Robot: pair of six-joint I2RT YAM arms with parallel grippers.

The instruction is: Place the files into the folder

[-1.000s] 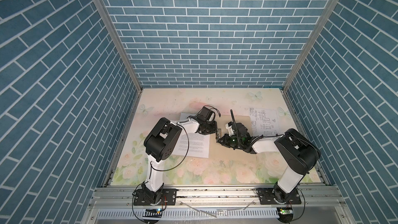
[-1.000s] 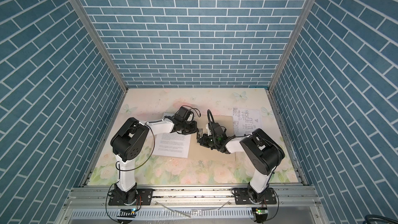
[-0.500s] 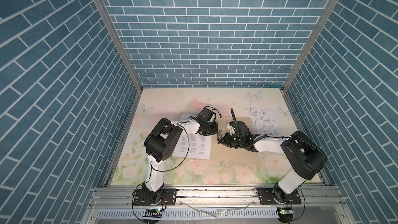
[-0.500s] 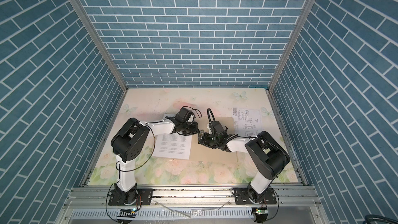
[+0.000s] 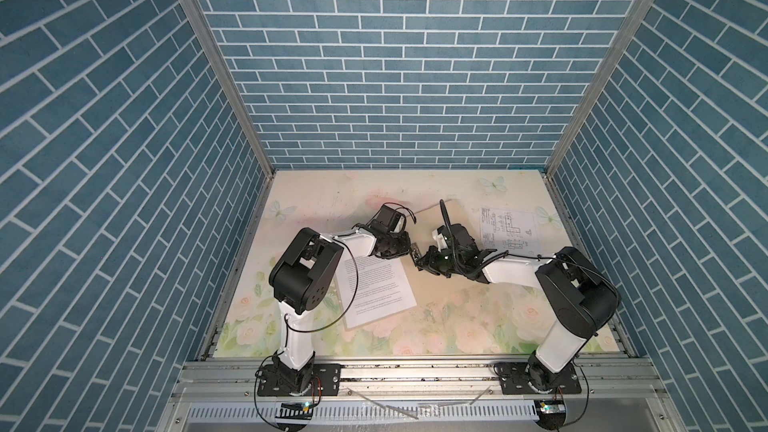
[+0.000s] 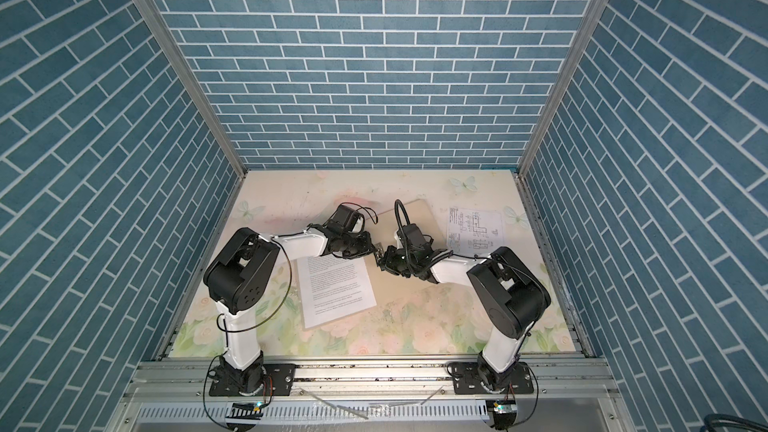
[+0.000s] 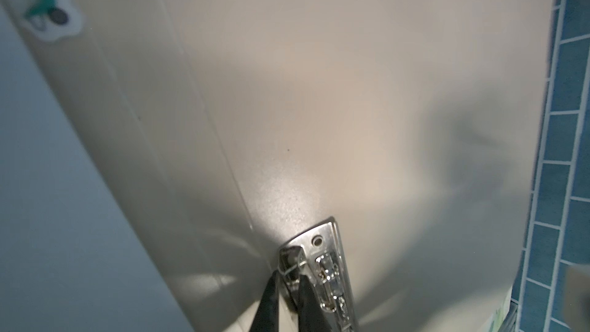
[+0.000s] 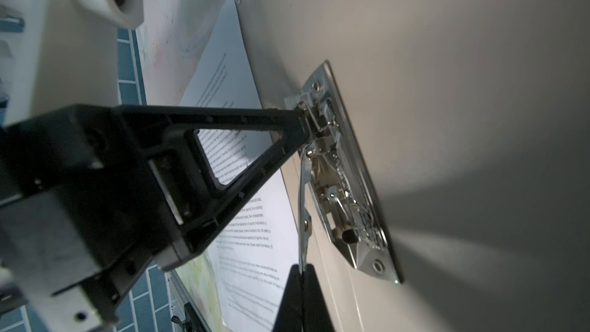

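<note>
The tan folder (image 5: 432, 218) (image 6: 415, 214) lies open on the table. The text file (image 5: 374, 288) (image 6: 336, 288) rests on its left half. The drawing file (image 5: 507, 234) (image 6: 473, 230) lies on the table to its right. Both grippers meet at the metal clip (image 7: 329, 260) (image 8: 344, 186) on the spine. My right gripper (image 8: 301, 268) (image 5: 419, 261) is shut on the clip's thin lever. My left gripper (image 7: 287, 274) (image 5: 414, 252) stands a narrow gap apart, its tips straddling the clip's far end.
Blue brick-patterned walls (image 5: 395, 76) close the table in at the back and both sides. An aluminium rail (image 5: 415, 367) with both arm bases runs along the front edge. A small green sticker (image 7: 51, 11) sits near one corner of the folder.
The right arm's elbow is about where it was, and its gripper stayed at the clip. The left arm has barely moved; its jaws have parted slightly.
</note>
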